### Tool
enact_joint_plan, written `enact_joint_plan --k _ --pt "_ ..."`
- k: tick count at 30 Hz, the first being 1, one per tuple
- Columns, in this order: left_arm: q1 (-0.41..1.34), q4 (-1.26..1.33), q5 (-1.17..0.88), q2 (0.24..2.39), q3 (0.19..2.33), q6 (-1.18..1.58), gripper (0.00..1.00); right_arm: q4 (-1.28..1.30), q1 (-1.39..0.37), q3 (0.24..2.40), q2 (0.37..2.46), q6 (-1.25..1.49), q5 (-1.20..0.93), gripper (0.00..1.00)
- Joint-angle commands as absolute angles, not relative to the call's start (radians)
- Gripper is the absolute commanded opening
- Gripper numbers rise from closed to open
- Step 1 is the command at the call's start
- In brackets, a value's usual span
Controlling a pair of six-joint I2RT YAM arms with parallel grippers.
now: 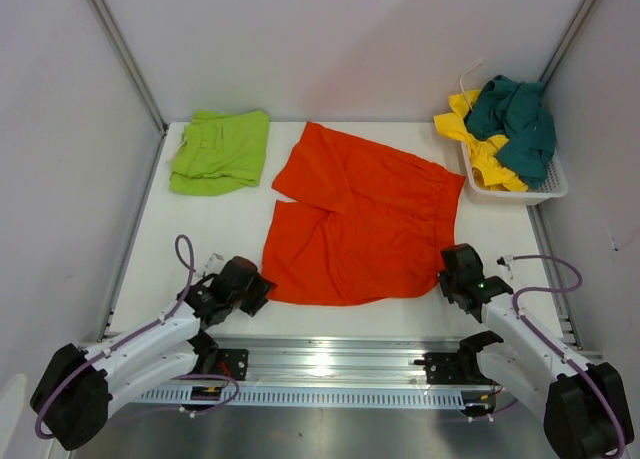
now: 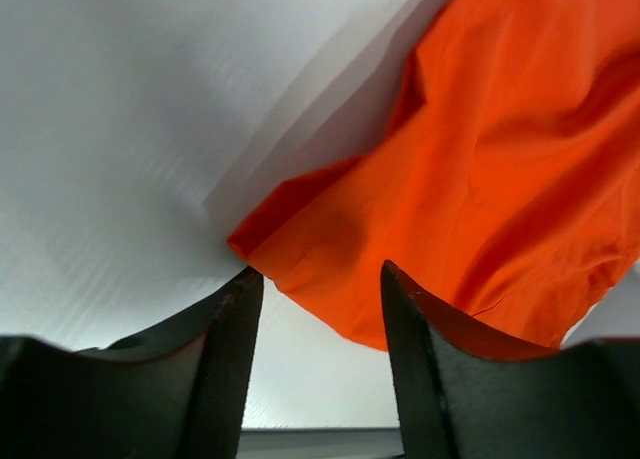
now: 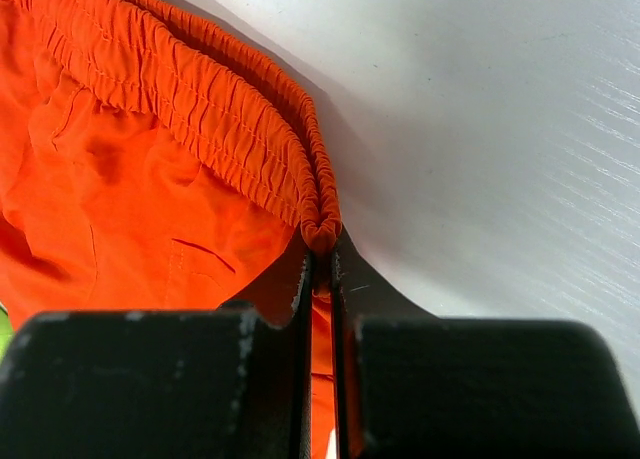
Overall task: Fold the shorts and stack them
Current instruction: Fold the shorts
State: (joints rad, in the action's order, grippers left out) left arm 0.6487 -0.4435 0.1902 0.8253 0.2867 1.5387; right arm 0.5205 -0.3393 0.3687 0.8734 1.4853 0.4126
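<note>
The orange shorts [image 1: 360, 219] lie spread flat in the middle of the table, waistband to the right. My right gripper [image 1: 447, 276] is shut on the near corner of their elastic waistband [image 3: 318, 224]. My left gripper [image 1: 262, 286] is open at the near left leg corner of the orange shorts [image 2: 300, 249], which lies just ahead of the fingers [image 2: 235, 329], not pinched. A folded lime green pair [image 1: 220, 151] lies at the back left. Yellow shorts [image 1: 480, 144] and dark teal shorts [image 1: 517, 124] are heaped in the basket.
A white mesh basket [image 1: 520, 191] stands at the back right corner. White walls with metal posts enclose the table on three sides. A metal rail [image 1: 330, 364] runs along the near edge between the arm bases.
</note>
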Motion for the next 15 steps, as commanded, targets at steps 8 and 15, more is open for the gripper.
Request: enact_joint_plan --k 8,15 --pt "0.655 -0.42 0.293 0.9 0.271 1.588 0.03 0.661 -0.36 0.428 0.864 1.569 0.482 0.0" --pt "0.655 -0.615 0.396 0.816 0.377 1.51 0.0 0.86 -0.403 0.529 0.833 1.618 0.466 0.0"
